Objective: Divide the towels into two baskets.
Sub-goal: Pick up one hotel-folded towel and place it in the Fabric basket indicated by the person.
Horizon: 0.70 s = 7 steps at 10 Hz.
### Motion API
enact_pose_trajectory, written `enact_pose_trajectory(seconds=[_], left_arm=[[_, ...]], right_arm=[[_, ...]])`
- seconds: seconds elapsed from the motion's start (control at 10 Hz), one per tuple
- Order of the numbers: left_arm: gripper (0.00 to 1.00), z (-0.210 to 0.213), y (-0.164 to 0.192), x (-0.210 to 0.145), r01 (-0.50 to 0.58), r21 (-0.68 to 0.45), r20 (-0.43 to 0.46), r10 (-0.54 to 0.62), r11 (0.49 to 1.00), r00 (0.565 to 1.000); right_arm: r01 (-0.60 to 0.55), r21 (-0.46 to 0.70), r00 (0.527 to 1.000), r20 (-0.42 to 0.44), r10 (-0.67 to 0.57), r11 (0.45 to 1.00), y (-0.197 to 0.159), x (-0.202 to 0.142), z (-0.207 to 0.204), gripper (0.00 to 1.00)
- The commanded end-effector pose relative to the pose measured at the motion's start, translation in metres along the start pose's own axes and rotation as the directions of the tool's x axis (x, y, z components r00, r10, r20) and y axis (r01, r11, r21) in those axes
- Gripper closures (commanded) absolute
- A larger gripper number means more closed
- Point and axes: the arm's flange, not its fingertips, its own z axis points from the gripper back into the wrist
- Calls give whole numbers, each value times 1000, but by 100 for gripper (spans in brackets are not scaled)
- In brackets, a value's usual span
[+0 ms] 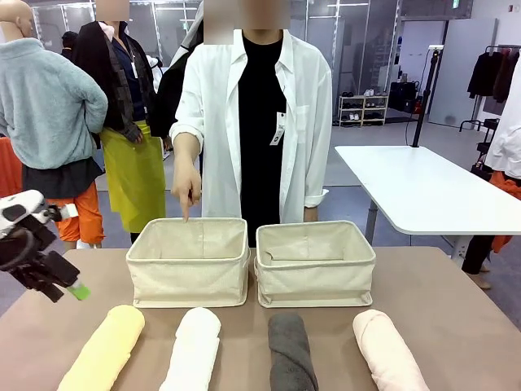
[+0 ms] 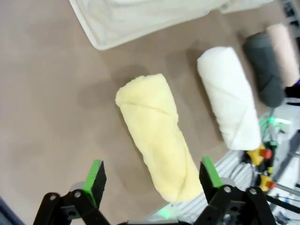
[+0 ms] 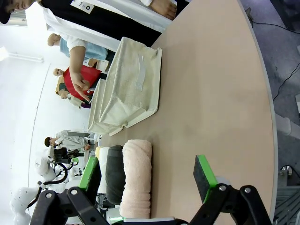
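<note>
Front view: low at the near edge of the table (image 1: 456, 309), facing across it to the baskets (image 1: 189, 285) and the person (image 1: 260, 122) behind them.
Left wrist view: close, steeply downward on the yellow towel (image 2: 154, 131) before the baskets.
Right wrist view: rolled sideways, low, facing the baskets past the pink towel (image 3: 137, 178).
Shared: baskets and pink towel, all three.

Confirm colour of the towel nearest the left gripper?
The towel is pale yellow; the left wrist view shows it best.

White table (image 1: 423, 191) right; shoe shelf (image 1: 362, 108), clothes rack (image 1: 495, 75) beyond; grey floor (image 1: 383, 140).
</note>
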Motion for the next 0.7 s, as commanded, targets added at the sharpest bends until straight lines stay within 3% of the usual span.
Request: enact_pose_trajectory(seconds=[0.0,0.4,0.6], left_arm=[[0,-30,-17,-37,-31,73,-57,35,997,998],[0,-81,-31,-44,-43,166,-109,61,985,992],[0,-107,-34,-52,-91,152,-116,109,984,987]], right_arm=[[-3,9,1000,10,3,1000,3,-2,1,0],[-3,9,1000,10,3,1000,3,-2,1,0],[-3,9,1000,10,3,1000,3,-2,1,0]])
